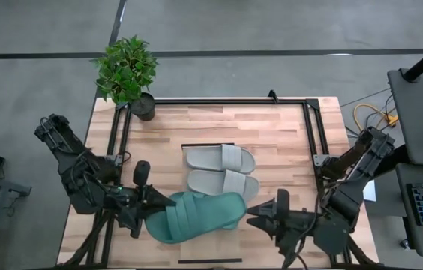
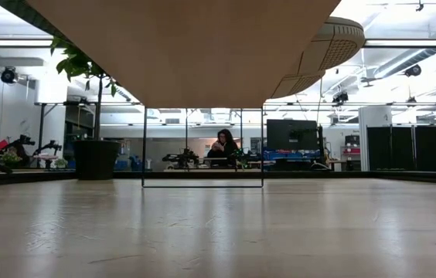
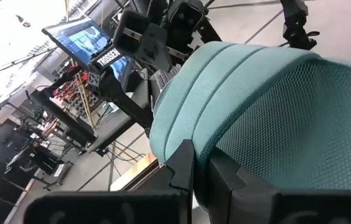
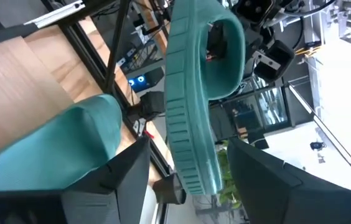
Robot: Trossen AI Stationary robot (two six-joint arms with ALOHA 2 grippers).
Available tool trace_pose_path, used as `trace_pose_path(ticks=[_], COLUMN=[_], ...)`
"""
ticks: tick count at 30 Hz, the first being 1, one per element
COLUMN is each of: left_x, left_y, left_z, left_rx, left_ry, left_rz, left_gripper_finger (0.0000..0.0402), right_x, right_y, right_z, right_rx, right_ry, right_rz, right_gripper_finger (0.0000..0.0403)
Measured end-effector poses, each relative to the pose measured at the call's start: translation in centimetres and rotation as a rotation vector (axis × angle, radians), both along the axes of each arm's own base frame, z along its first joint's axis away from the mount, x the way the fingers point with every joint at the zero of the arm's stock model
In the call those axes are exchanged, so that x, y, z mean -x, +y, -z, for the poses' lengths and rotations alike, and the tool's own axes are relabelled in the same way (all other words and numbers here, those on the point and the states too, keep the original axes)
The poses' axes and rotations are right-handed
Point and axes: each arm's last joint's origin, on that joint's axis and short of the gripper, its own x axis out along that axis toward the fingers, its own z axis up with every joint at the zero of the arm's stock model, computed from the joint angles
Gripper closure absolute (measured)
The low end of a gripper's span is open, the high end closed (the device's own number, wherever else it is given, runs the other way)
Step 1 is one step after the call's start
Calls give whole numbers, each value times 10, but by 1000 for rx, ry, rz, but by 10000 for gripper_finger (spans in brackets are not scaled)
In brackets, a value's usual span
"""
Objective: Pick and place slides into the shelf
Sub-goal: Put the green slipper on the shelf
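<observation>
Two light grey slides point(image 1: 219, 158) point(image 1: 223, 182) lie side by side, soles down, on the pale wood shelf point(image 1: 208, 246), which the low view shows from below as a panel point(image 2: 187, 46) over the table. Near them, the teal-green slides point(image 1: 196, 214) overlap. My left gripper point(image 1: 168, 202) is shut on one teal slide point(image 3: 275, 106). My right gripper point(image 1: 250, 216) is open at its other end, with that slide point(image 4: 191, 93) roughly level, sole down, between the spread fingers; contact there does not show. The second teal slide point(image 4: 51, 149) lies flat beside it. My left gripper point(image 3: 200, 177) pinches the edge of the teal slide's ribbed strap point(image 3: 213, 87) between its two fingers. It comes roughly level from the table's left side. The slide is held roughly level, sole down.
A potted plant point(image 1: 127, 71) stands at the table's far left corner. Black frame rails point(image 1: 313, 127) run along the far, left and right sides of the work area. Bare butcher-block tabletop point(image 1: 271, 124) lies beyond the grey slides. A person sits far off in the room point(image 2: 222, 147).
</observation>
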Motion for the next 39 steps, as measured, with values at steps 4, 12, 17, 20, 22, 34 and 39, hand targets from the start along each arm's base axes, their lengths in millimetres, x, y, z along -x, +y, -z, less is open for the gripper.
trace_pose_path(ticks=[4,12,17,20,22,34,39], left_x=[-1,-4,-6,-6,-6,-5,-4], left_y=[-2,-5,-7,-7,-7,-6,-5], left_z=[-3,0,2,1,2,2,1], left_rx=[-19,-28,-33,-32,-33,-32,-20], left_ry=[-28,-23,-19,-20,-18,-13,-14], left_rz=[10,20,22,23,22,16,-3], left_gripper_finger=[401,401,401,401,401,401,401], right_x=[-4,-16,-22,-25,-28,-47,-50], right_y=[-3,-12,-15,-16,-16,-9,-8], right_z=[0,-1,-7,-6,-5,7,9], right_rx=[18,2,-55,-71,-79,-169,-173], right_ry=[3,12,-27,-17,-16,-27,-68], right_rz=[-11,-50,-79,-134,-150,-188,-52], right_gripper_finger=[197,197,197,197,198,341,341])
